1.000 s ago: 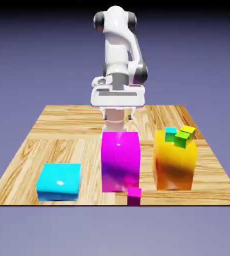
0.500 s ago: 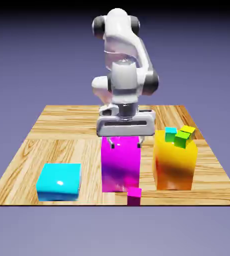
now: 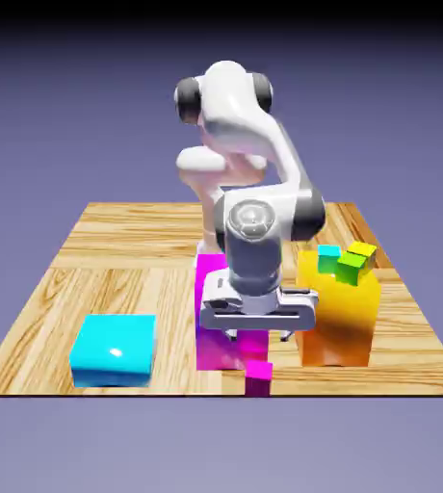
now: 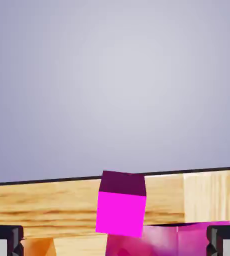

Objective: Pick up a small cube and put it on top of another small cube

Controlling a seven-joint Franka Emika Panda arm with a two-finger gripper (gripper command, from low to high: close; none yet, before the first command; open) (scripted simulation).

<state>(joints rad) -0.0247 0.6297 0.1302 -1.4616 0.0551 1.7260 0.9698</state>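
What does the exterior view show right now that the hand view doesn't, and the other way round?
Only the exterior view: the white arm, the low cyan block, and the tiny cyan, green and yellow cubes by the orange block's top.

Only the hand view: a close look down on the small magenta cube, between the widely parted fingertips but ahead of them.

Both: that cube, parts of the tall magenta block and orange block, the wooden tabletop and the tool's fingers.

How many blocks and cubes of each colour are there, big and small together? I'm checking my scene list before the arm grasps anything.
Magenta: 2, one tall block and one tiny cube
Cyan: 2, one big block and one small cube
Orange: 1 big block
Green: 1 small cube
Yellow: 1 small cube
Total: 7
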